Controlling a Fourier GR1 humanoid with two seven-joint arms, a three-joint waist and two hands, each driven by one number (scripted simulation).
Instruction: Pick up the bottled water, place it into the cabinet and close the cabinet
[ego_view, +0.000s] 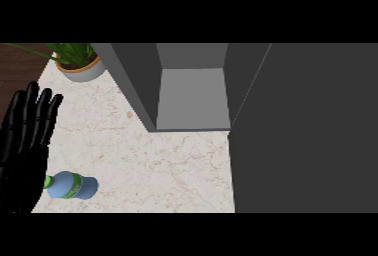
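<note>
A blue water bottle (72, 186) with a green label and green cap stands upright on the marble counter (155, 160), near the lower left. My left hand (26, 135) rests open at the left edge, fingers straight and pointing up, just left of the bottle's cap and partly in front of it. The grey cabinet (192, 95) stands at the top centre with its inside shelf in sight. Its open door (310, 130) fills the right side of the view. My right hand does not show.
A potted green plant (77, 62) in a pale pot stands at the counter's far left corner, beside the cabinet's left wall. Dark wood floor shows beyond the counter's left edge at the top left.
</note>
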